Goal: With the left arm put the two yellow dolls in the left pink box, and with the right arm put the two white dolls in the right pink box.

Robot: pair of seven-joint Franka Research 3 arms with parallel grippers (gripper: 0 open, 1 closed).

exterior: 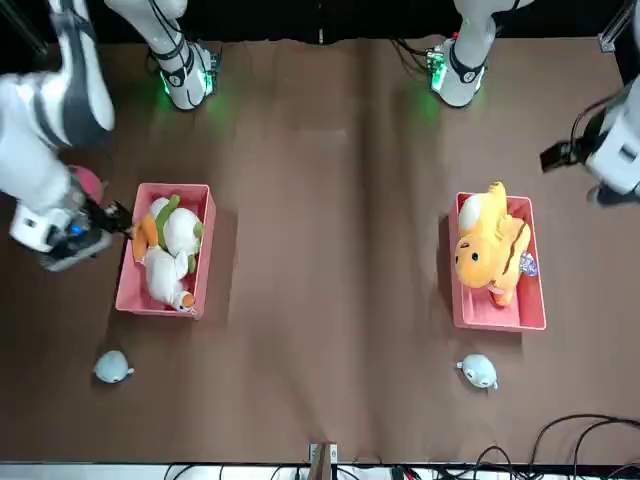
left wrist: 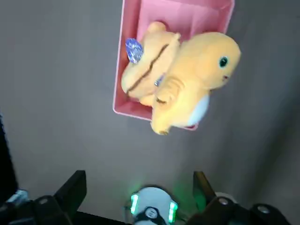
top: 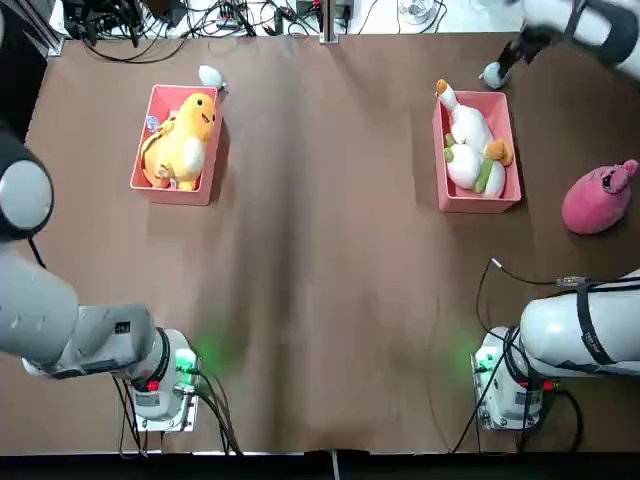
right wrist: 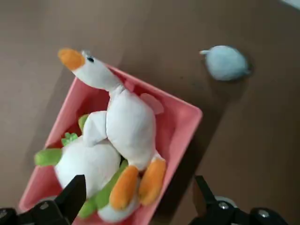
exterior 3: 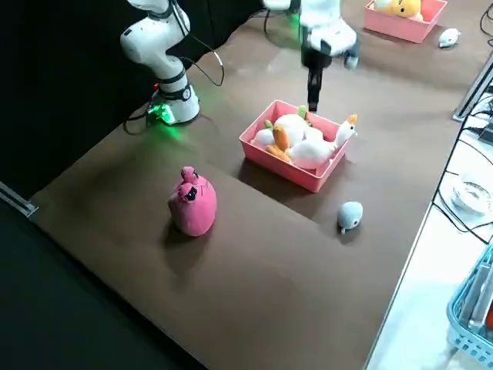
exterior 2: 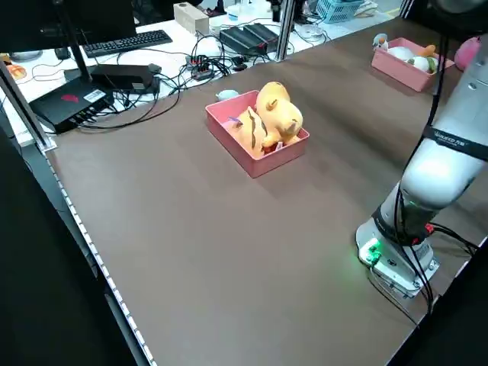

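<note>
Both yellow dolls [top: 182, 140] lie in the left pink box [top: 146, 138], both white dolls [top: 471, 148] in the right pink box [top: 506, 134]. With fingers spread and empty, we should retreat straight upward, clear of the boxes.

no text can be read anywhere. the black band on the left arm [exterior 2: 456, 139] carries lettering too small to read
</note>
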